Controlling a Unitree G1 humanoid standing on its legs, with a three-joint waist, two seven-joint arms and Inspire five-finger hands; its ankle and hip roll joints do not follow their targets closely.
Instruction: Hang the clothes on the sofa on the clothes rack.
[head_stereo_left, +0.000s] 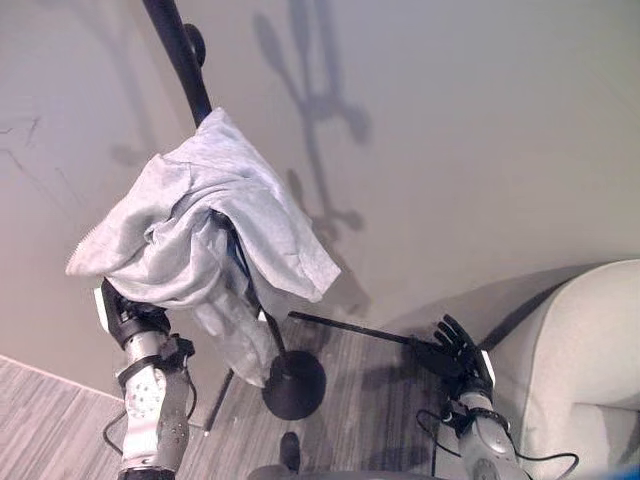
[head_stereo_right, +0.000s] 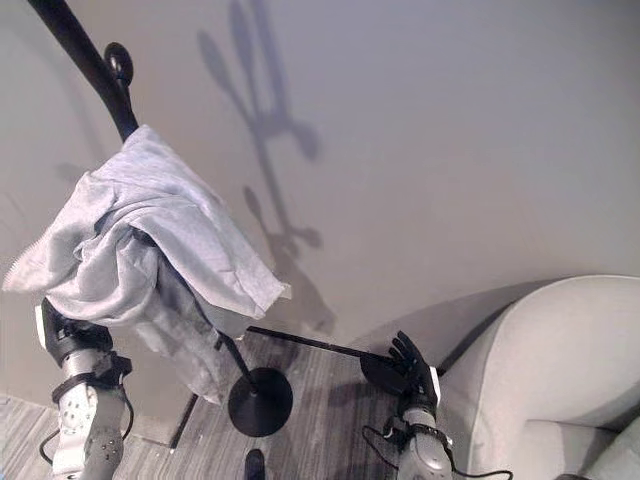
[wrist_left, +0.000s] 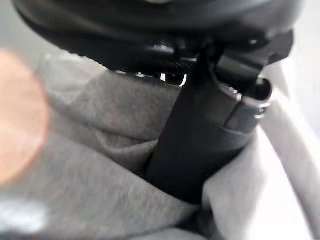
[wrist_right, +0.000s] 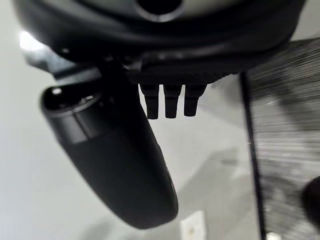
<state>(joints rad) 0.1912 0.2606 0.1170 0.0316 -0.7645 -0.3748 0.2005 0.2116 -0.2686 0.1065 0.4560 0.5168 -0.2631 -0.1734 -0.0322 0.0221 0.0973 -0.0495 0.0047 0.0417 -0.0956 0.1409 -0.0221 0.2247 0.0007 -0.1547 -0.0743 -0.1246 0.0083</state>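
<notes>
The grey garment (head_stereo_left: 205, 225) hangs draped over the black clothes rack (head_stereo_left: 178, 45), bunched around the pole, w/ folds falling down toward the round base (head_stereo_left: 294, 384) on the wood floor (head_stereo_left: 370, 400). The left hand (head_stereo_left: 122, 310) is raised under the cloth, at its lower left edge; its fingers are hidden in the fabric, so I cannot tell if they hold it or not. In the left wrist view the thumb (wrist_left: 200, 145) is pressed into grey folds. The right hand (head_stereo_left: 455, 350) is low, near the thin black strip where the wall meets the floor and beside the white sofa (head_stereo_left: 580, 370), fingers straight and spread, holding nothing. Behind is a plain wall (head_stereo_left: 480, 130).
</notes>
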